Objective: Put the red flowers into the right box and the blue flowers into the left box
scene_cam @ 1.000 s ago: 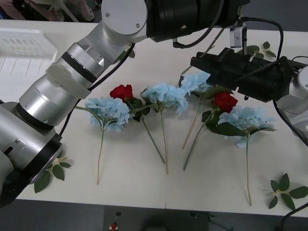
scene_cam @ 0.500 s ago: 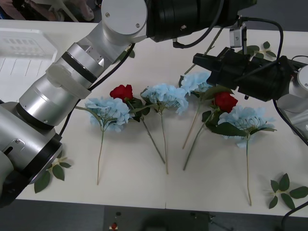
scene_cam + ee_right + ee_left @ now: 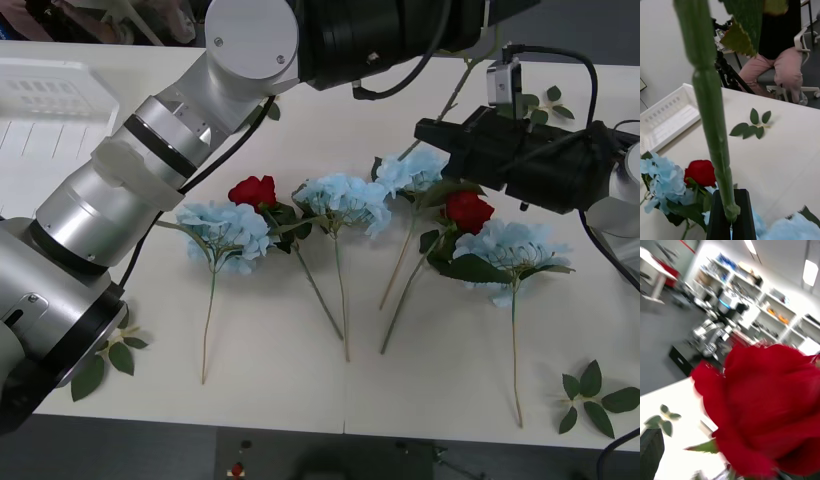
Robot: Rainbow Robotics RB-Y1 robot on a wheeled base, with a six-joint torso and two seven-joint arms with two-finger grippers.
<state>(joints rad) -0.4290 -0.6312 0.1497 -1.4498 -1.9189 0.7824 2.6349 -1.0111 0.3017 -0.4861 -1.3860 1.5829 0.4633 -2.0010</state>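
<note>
My right gripper (image 3: 731, 217): matt black fingers pressed together on a smooth, waxy green plastic stem (image 3: 711, 123). My left arm (image 3: 150, 160): brushed silver metal with glossy black joints. Red flowers (image 3: 253, 191): soft, velvety cloth petals, matt. Blue flowers (image 3: 345, 198): fluffy, frayed-looking cloth clusters. Left box (image 3: 40, 110): smooth white plastic, slightly glossy, with a ribbed base. Table (image 3: 270, 350): smooth, matt off-white surface.

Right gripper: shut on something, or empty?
Shut on a green stem: in the right wrist view the black fingers close around its lower end.
</note>
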